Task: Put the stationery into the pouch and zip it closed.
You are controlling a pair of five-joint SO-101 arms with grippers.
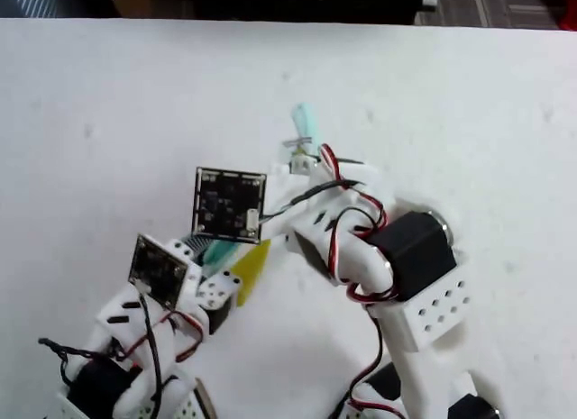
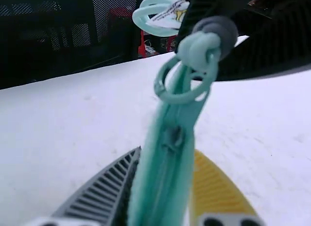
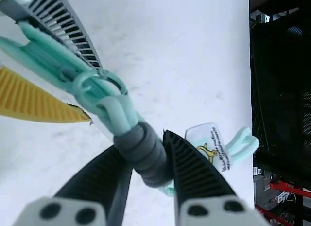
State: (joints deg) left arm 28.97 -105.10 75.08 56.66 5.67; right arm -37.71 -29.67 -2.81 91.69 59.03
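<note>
The right gripper (image 3: pixel 143 148) is clamped on the grey zipper pull (image 3: pixel 148 163). Nearer and to the left, the left gripper (image 2: pixel 160 192) pinches the mint pouch (image 3: pixel 53 58), held edge-up around the middle of the white table (image 1: pixel 108 104).

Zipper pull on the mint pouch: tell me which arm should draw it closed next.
Right, probably: the right gripper is shut on the grey cylindrical zipper pull, while the left gripper clamps the mint-green zippered pouch, anchoring it.
</note>
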